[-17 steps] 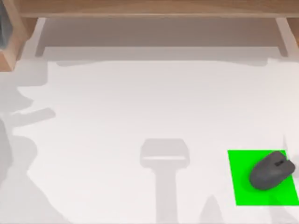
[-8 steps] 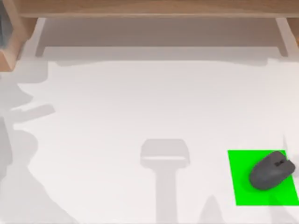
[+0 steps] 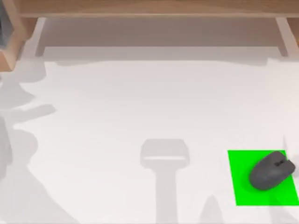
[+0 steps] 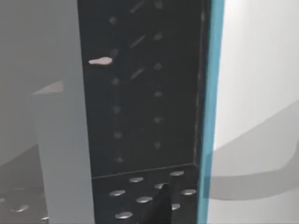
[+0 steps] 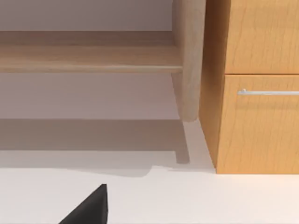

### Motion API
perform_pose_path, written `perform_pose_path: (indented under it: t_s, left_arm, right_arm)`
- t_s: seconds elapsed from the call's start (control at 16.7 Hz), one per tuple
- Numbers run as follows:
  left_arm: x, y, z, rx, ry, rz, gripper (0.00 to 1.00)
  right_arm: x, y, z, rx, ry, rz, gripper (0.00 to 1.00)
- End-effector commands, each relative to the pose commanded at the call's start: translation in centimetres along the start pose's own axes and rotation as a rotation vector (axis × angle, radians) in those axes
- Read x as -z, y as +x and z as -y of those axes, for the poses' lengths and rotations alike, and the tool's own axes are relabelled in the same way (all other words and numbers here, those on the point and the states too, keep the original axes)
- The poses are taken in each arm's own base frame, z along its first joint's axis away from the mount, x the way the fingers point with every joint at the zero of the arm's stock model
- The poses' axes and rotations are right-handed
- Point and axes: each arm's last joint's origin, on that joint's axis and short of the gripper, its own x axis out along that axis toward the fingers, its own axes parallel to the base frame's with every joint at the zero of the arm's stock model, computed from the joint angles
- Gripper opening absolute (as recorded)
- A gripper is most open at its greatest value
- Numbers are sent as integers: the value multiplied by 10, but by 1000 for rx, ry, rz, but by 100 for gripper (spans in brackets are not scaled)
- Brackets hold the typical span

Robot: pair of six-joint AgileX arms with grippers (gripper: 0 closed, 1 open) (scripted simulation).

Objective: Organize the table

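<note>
We see the table (image 3: 117,107) as a smooth, plain white top with a matt finish. Its shelf frame (image 3: 149,8) looks like light-brown wood, smooth and faintly grained. In the right wrist view, the drawer fronts (image 5: 261,126) show warmer orange wood grain, with a slim metal handle (image 5: 268,92) in a brushed silver look. The mouse (image 3: 272,170) appears to be dark grey matt plastic, resting on a flat, bright green mat (image 3: 245,186) without sheen.

White table (image 3: 140,102), wooden shelf (image 3: 149,8), bright green mat (image 3: 243,186), dark grey mouse (image 3: 271,171).
</note>
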Motion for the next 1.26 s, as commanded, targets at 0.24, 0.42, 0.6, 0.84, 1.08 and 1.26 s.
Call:
perform_pose_path:
  t_s: [0.24,0.42,0.6,0.84,1.08,1.26]
  left_arm:
    - [0,0,0,0,0,0,100]
    - [0,0,0,0,0,0,100]
    - [0,0,0,0,0,0,100]
    - [1,-10,-2,-13,9,-4,100]
    - [0,-37,3,-17,9,-3,100]
    - [0,-49,13,0,0,-2,100]
  right_arm:
    - [0,0,0,0,0,0,100]
    - [0,0,0,0,0,0,100]
    - [0,0,0,0,0,0,100]
    - [0,0,0,0,0,0,100]
    - [0,0,0,0,0,0,100]
    - [0,0,0,0,0,0,100]
